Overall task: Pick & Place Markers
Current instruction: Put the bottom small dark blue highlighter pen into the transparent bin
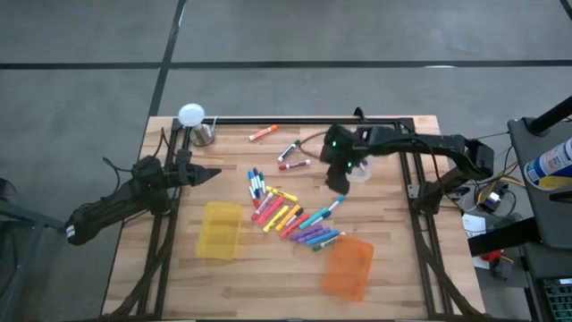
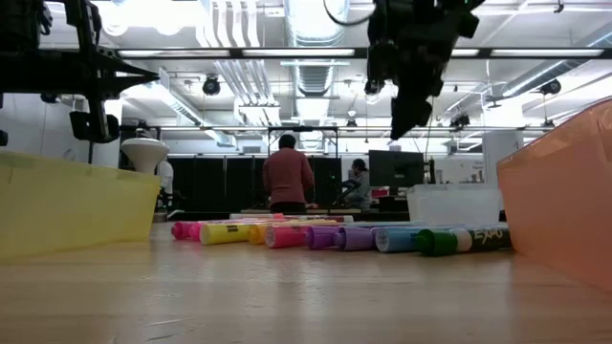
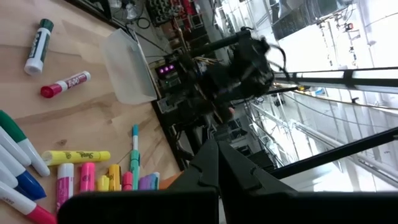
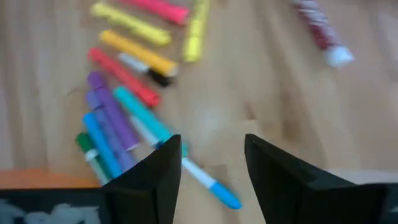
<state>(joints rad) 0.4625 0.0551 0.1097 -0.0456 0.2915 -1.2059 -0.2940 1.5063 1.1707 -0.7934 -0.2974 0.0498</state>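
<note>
Above the markers (image 1: 290, 215) — right hand (image 4: 208, 163), fingers apart, empty

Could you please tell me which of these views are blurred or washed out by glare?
Right wrist view: motion-smeared, markers soft-edged. Low view: ceiling lights glare, and the near orange bin and yellow bin look unfocused. Left wrist view: bright windows wash out one side. High view: evenly lit, fairly sharp.

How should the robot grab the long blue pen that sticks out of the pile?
Probably best at the blue pen's free outer end, coming straight down from above. That end lies flat on bare wood, away from the pile of markers, so the open right gripper can straddle its thin barrel crosswise.
</note>
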